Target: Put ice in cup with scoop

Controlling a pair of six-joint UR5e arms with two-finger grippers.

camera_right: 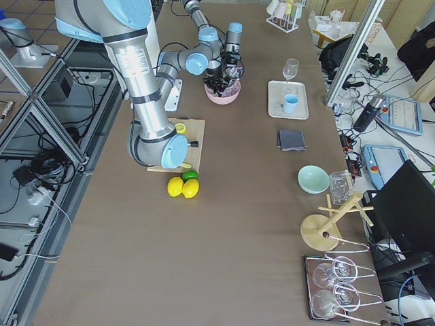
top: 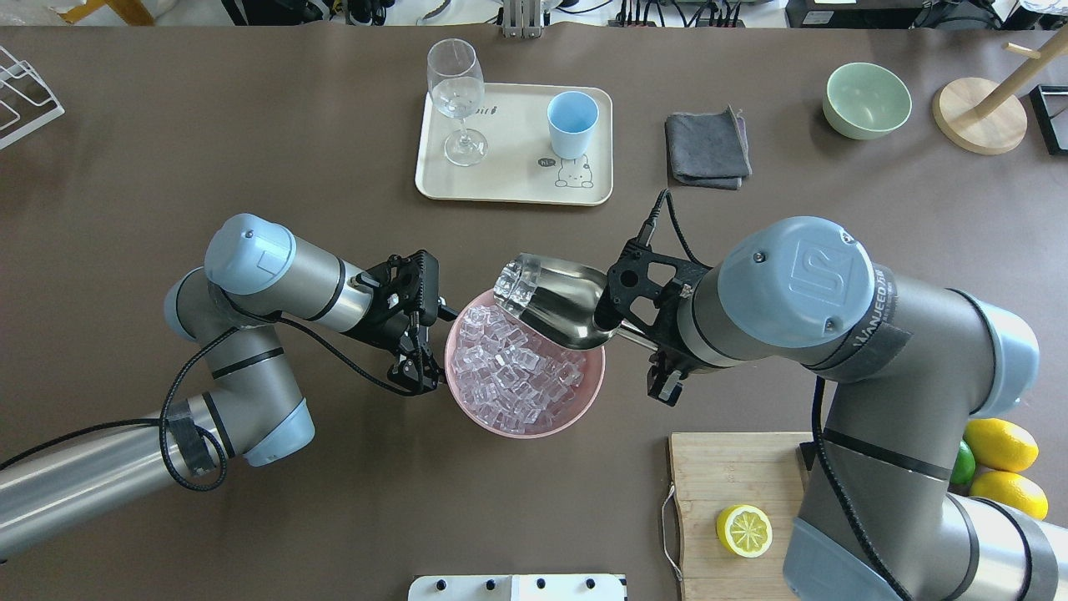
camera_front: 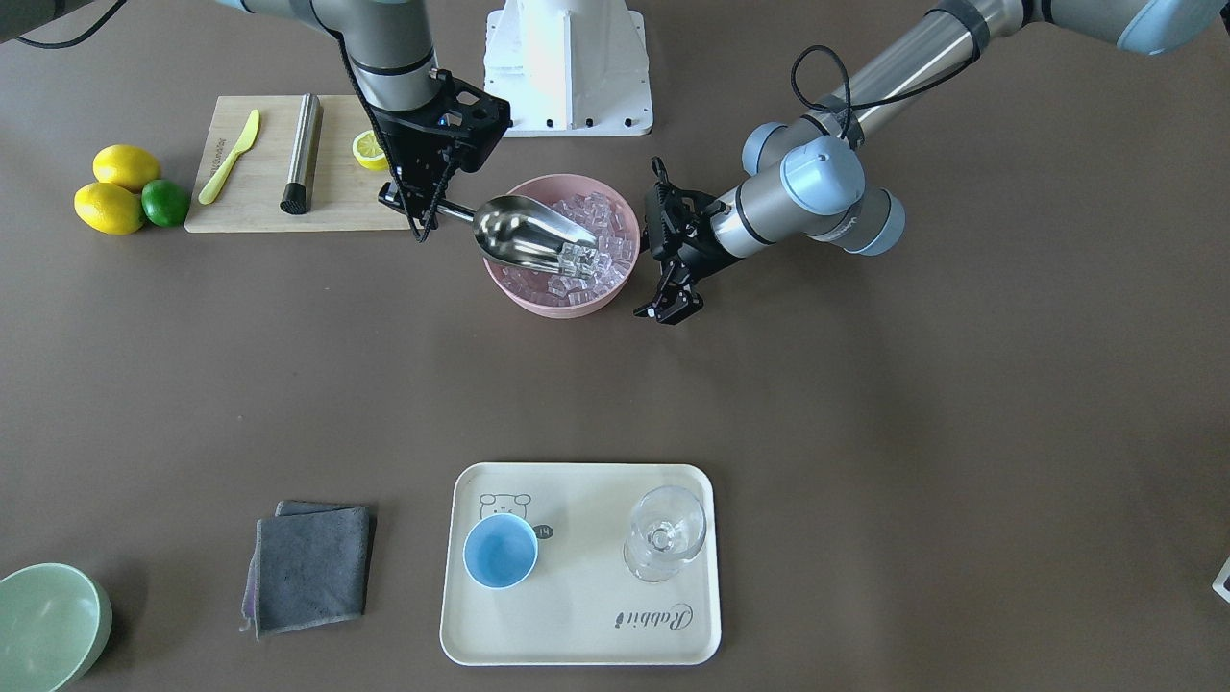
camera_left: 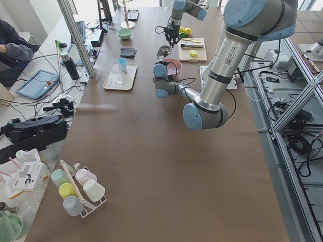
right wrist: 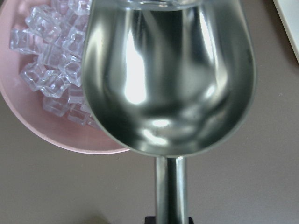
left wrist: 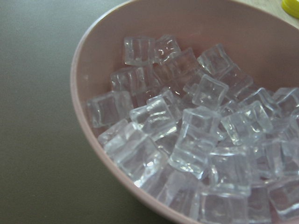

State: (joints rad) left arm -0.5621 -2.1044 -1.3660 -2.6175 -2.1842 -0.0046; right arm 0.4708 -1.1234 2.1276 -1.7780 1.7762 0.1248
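Note:
My right gripper [camera_front: 423, 206] is shut on the handle of the shiny steel scoop [camera_front: 530, 231]. It holds the scoop just above the pink bowl [camera_front: 526, 294], which is heaped with ice [top: 509, 376]. A few cubes sit at the scoop's front lip [top: 514, 282]. The right wrist view shows the scoop's trough [right wrist: 168, 79] mostly bare. My left gripper [camera_front: 667, 308] is open and empty beside the bowl's rim. The left wrist view shows the ice in the bowl [left wrist: 196, 140]. The light-blue cup [camera_front: 500, 550] stands empty on the cream tray [camera_front: 577, 625] across the table.
A clear stemmed glass [camera_front: 665, 534] shares the tray. A grey cloth [camera_front: 312, 567] and a pale green bowl [camera_front: 43, 625] lie beside it. Near my right arm, a cutting board [camera_front: 259, 204] carries a yellow knife [camera_front: 229, 157], a steel cylinder [camera_front: 302, 152] and half a lemon [camera_front: 369, 150].

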